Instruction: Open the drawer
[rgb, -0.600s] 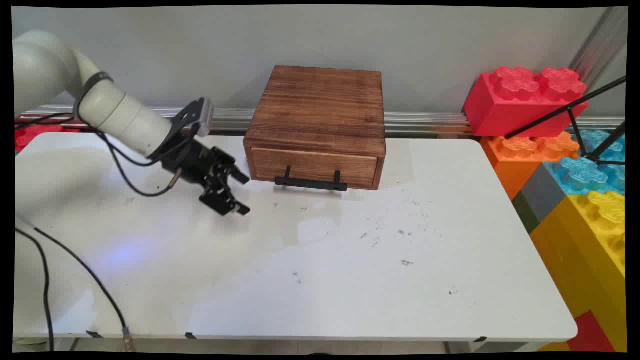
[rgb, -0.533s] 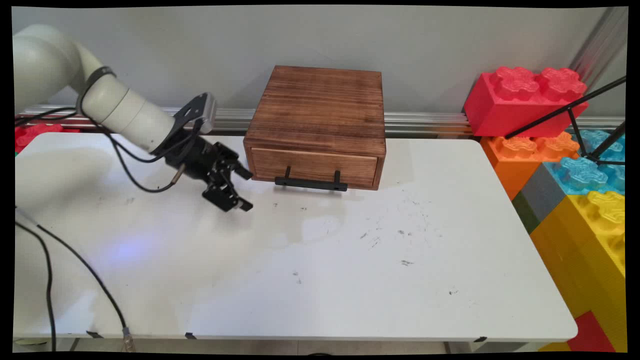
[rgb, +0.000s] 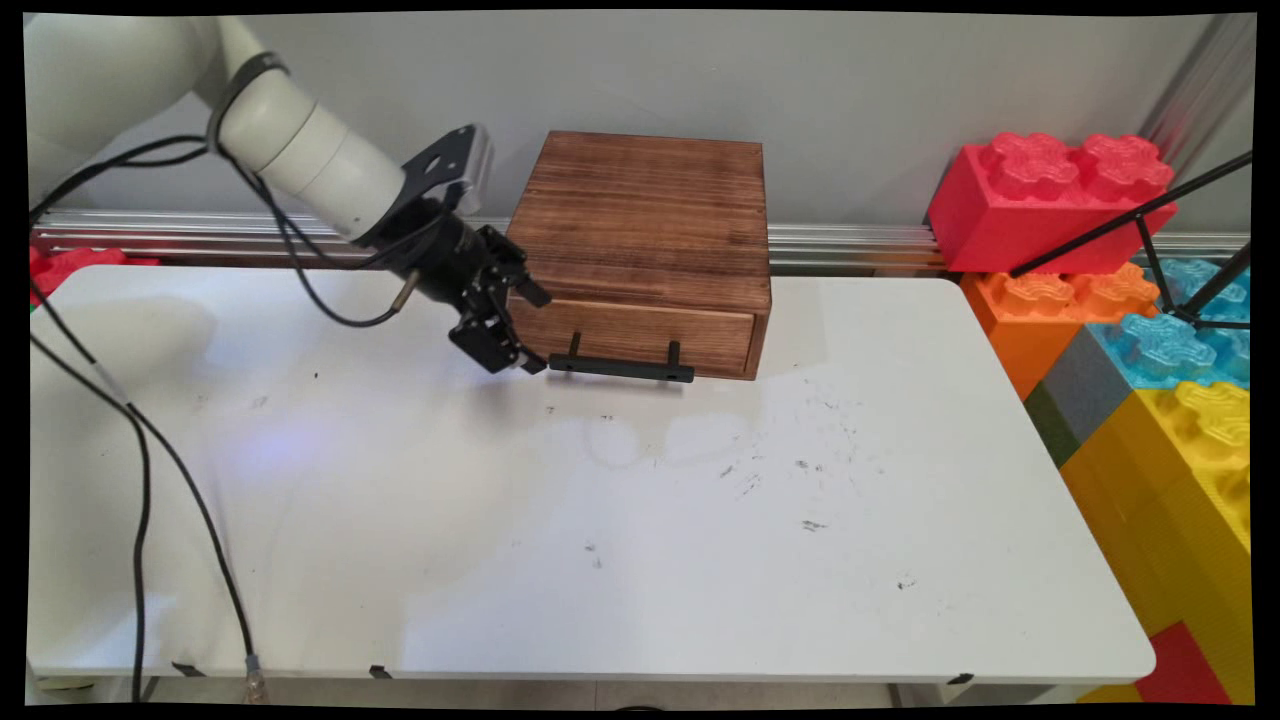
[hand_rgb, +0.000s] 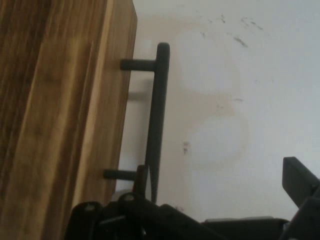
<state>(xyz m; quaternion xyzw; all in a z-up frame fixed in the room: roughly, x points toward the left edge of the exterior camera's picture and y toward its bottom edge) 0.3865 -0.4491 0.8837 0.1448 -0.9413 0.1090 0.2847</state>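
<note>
Main view: the end effector (rgb: 520, 330) hangs at the left end of the drawer's handle (rgb: 622, 368), its fingers apart, one raised against the drawer front (rgb: 630, 335), the other low beside the handle's tip.
Change: half a second ago it hung lower and further left over bare tabletop (rgb: 600, 560), its upper fingertip right beside the box's left front corner; it has since risen and swung right to the handle's left end.
Hand view: the handle (hand_rgb: 156, 125) runs straight ahead of the end effector (hand_rgb: 215, 200), its near post just past one finger; the other finger stands off to the side over the tabletop (hand_rgb: 240, 100). The bar does not appear to be gripped.
Drawer: shut, flush with the box front, directly ahead of the end effector.
Meaning: the approach looks all but finished, judged from how close the fingers stand to the bar.
Beyond: big toy bricks (rgb: 1050, 200) stacked far to the right, well apart from the end effector.
</note>
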